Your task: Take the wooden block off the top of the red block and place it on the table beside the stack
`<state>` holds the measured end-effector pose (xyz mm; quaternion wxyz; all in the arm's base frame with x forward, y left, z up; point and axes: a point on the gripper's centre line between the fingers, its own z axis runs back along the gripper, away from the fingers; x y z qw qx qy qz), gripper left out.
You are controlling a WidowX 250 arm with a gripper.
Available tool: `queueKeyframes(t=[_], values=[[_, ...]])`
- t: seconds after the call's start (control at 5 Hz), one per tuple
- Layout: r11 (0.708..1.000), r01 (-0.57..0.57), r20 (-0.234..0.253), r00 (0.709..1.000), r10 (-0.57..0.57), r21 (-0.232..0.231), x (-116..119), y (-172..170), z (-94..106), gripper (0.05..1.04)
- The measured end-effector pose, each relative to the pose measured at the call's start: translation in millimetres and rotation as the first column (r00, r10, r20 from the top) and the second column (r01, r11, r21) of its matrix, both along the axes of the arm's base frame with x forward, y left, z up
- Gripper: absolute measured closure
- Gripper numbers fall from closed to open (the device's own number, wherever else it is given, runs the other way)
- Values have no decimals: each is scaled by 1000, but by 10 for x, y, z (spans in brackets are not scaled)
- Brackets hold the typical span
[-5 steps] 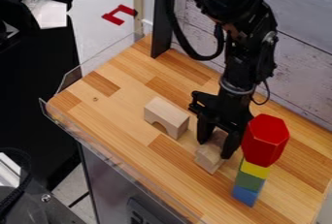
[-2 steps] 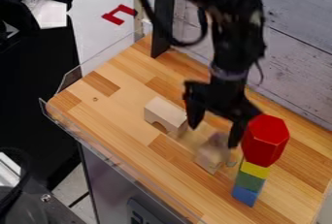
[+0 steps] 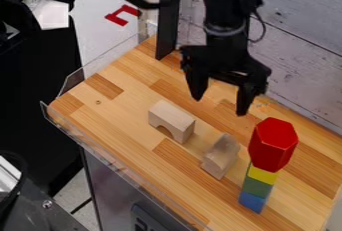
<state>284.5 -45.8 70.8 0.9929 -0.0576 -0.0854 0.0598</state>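
The gripper [image 3: 219, 106] hangs open over the back middle of the wooden table, its two fingers spread with nothing between them. Below and a little to the right of it lies a small natural-wood block [image 3: 220, 156], its top uneven. To the left of that block, apart from it, stands a wooden arch block [image 3: 172, 120]. At the right is a stack: a blue block [image 3: 252, 201] at the bottom, a green block [image 3: 258, 186] on it, then a yellow block [image 3: 262, 174], with a large red hexagonal piece [image 3: 272, 145] on top.
The wooden table [image 3: 127, 102] has a clear plastic guard [image 3: 107, 150] along its front and left edges. A black post [image 3: 168, 20] stands at the back edge, before a grey plank wall [image 3: 300, 60]. A red bracket-shaped piece [image 3: 122, 15] is beyond the table.
The gripper has let go of the small wooden block and moved up and back, away from it. The block stays on the table; the arch and the stack have not moved.
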Motion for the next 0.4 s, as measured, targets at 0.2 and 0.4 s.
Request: queueKeyframes(t=[0.2,0.4], values=[[996,45,-26,999,-43,77,68,52,-29,83],[984,76,-60,996,-67,159,142,67,-120,83]])
